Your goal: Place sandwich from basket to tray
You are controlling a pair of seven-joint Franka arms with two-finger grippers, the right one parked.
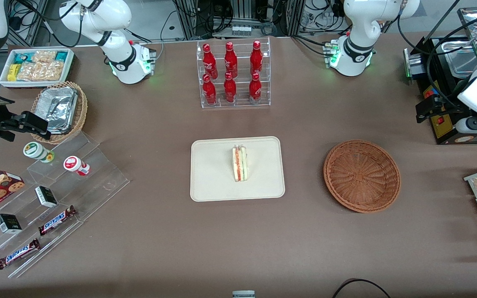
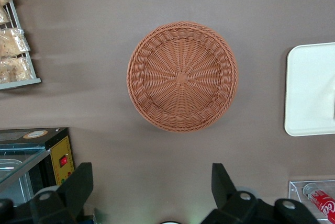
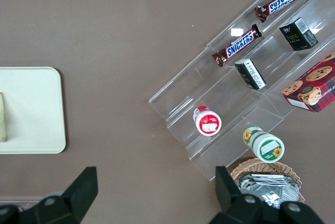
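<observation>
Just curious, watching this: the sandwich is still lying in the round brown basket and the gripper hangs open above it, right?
Not quite. The basket is empty; the sandwich stands on the tray, as the front view shows. The rest holds: the open gripper hangs above the basket.

Gripper (image 2: 152, 195) hangs above the basket (image 1: 362, 176), fingers spread wide with nothing between them. Table between basket and tray (image 1: 213, 182) carries no obstacle. Sandwich (image 1: 240, 162) stands mid-tray. Rack of 6 bottles (image 1: 233, 72) stands farther from the camera than the tray.
</observation>
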